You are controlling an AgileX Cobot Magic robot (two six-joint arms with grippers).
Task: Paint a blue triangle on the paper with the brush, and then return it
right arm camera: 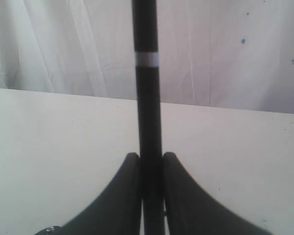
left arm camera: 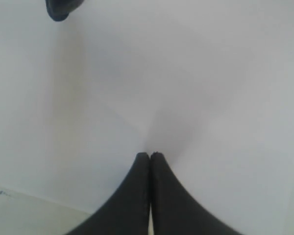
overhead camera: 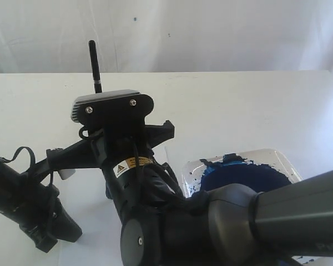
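**Brush upright over the counter.** My right fingers [right arm camera: 150, 155] pinched the thin brush [right arm camera: 147, 98] with the long black handle, clamped on either side of its shaft. Its long axis stood close to vertical. The handle, ringed by one pale band, rose straight out of the grip toward the cloth backdrop. The bristle end was hidden below the fingers, so I could not tell whether it touched anything.

My left fingers [left arm camera: 150, 156] were pressed together, holding nothing. They were low over what I took to be the plain white sheet of paper [left arm camera: 186, 98], near one of its faint edges, toward the near-left corner of the cream counter [overhead camera: 238, 105]. The square clear tray [overhead camera: 277, 155] with its dark blue pool sat toward the near-right corner.

Only a bit of the blue painted shape showed, past the edge of my right arm. As I judged it, the coming stroke turned on that vertical line: the right arm alone carried the brush, tip pointing down beneath the grip.
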